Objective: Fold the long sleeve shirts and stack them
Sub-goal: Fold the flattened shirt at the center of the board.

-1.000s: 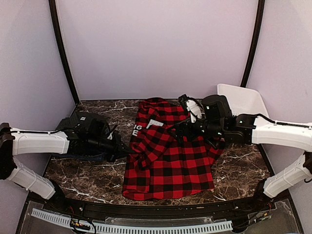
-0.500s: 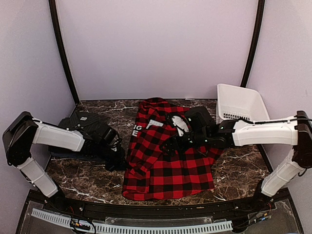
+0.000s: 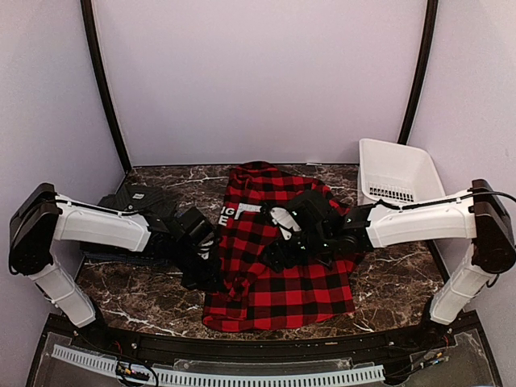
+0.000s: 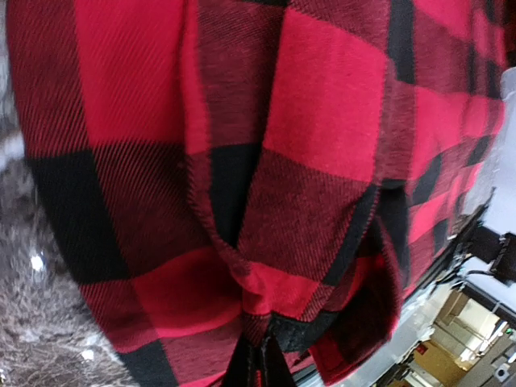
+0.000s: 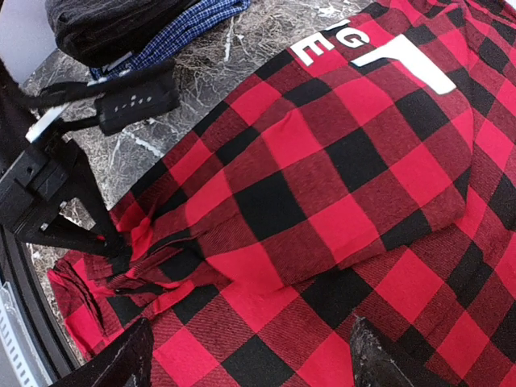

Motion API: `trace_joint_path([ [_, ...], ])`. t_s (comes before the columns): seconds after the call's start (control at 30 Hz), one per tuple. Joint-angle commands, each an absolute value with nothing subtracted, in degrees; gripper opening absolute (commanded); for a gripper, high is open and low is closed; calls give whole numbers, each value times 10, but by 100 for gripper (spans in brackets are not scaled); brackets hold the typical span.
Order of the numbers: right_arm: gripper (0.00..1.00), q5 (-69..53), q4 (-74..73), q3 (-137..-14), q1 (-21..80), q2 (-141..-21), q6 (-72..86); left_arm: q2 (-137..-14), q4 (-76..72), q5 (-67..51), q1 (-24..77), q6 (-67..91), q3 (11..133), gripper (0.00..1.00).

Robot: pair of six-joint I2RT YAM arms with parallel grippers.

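The left gripper [image 3: 211, 272] is clamped tight on a bunched edge of the checked shirt [image 3: 282, 282], spread on the bench [image 3: 395, 274]. The right gripper [image 5: 254, 359] hangs wide open above it, empty. Best, likely: the left drags its edge low and flat across (no bunching) while the right pins the crease.

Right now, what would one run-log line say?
left claw: shut on checked shirt, left side | right claw: open, over shirt's middle, holding nothing | fold: not finished

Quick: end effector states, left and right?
Left end effector: closed on the checked shirt, at its edge.
Right end effector: open over it, holding nothing.
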State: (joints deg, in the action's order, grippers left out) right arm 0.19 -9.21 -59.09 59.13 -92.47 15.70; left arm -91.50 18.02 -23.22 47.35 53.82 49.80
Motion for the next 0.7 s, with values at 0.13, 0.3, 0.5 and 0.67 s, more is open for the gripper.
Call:
trace_joint_path([
  [0.13, 80, 16, -110, -600, 591, -931, 151, -909, 271, -188, 489, 506, 472, 0],
  [0.3, 80, 28, -121, -610, 591, -932, 152, -913, 279, -177, 489, 494, 519, 1],
  [0.5, 80, 41, -129, -602, 586, -914, 160, -903, 317, -166, 489, 480, 555, 10],
  [0.67, 80, 49, -129, -584, 578, -882, 167, -873, 381, -94, 489, 459, 567, 30],
])
